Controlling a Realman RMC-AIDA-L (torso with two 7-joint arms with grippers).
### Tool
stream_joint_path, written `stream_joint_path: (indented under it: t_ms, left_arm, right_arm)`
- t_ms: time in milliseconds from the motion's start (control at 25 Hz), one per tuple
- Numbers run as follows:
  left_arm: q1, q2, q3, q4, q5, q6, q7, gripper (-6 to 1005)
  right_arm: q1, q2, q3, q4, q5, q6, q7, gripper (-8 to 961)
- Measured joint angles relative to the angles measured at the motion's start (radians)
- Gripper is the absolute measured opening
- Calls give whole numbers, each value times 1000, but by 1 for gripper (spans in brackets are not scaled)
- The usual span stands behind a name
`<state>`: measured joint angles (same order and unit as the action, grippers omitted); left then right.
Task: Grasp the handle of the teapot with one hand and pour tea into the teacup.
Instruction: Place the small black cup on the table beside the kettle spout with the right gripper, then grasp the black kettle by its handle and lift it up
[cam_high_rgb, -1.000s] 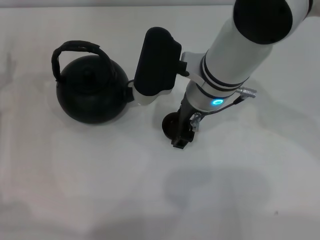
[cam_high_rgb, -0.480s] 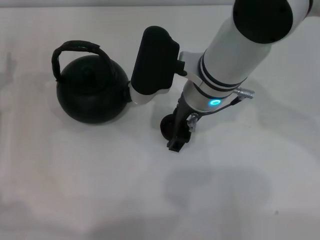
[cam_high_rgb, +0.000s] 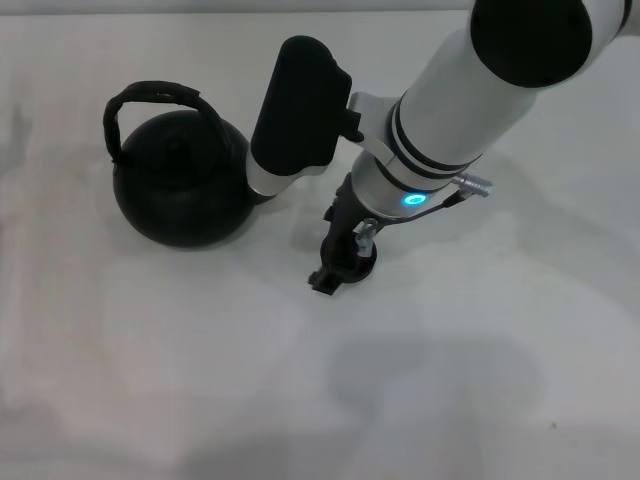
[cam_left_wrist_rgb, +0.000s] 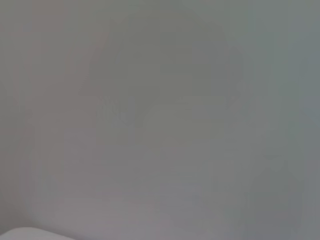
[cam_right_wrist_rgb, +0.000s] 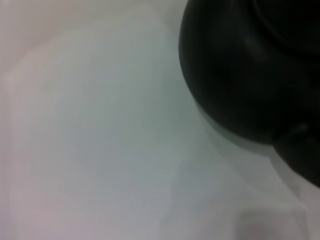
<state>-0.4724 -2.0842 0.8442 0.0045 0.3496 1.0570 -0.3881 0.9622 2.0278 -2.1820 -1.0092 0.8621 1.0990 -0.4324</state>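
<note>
The matte black teapot (cam_high_rgb: 180, 190) stands on the white table at the left of the head view, its arched handle (cam_high_rgb: 150, 95) upright over the lid. My right arm reaches in from the upper right. Its gripper (cam_high_rgb: 328, 278) points down at the table just right of the teapot, directly over the small dark teacup (cam_high_rgb: 366, 263). Only a sliver of the cup's rim shows beside the gripper. In the right wrist view the teapot's (cam_right_wrist_rgb: 240, 75) round body fills the corner, very close. My left arm is out of view.
A bare white tabletop (cam_high_rgb: 200, 380) surrounds the two objects. The black housing on my right wrist (cam_high_rgb: 300, 110) hangs beside the teapot's right side and hides its spout. The left wrist view shows only a blank pale surface.
My right arm has swung leftward toward the teapot, and the gripper tip has slid left across the teacup. The teapot has not moved.
</note>
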Motion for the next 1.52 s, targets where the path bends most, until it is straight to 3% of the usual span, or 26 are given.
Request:
stream_joint_path:
  t_ms: [240, 440, 880, 1160, 1360, 1520]
  left_arm:
    - [2, 3, 3, 2, 3, 0, 0, 880]
    - [4, 2, 4, 1, 7, 0, 2, 879]
    - [11, 1, 4, 2, 8, 0, 0, 880]
    - [8, 1, 4, 1, 8, 1, 0, 880]
    - [7, 1, 4, -1, 8, 1, 0, 879]
    - [8, 2, 4, 1, 8, -2, 2, 880]
  right_arm:
    - [-13, 0, 31, 11, 52, -40, -12, 867]
    - [-78, 0, 156, 8, 63, -23, -77, 866]
    - [-224, -11, 629, 124, 133, 117, -360, 864]
    - [-260, -23, 952, 267, 151, 205, -463, 862]
    - [-328, -16, 1302, 356, 234, 181, -594, 862]
    - [-378, -15, 1409, 411, 392, 79, -702, 861]
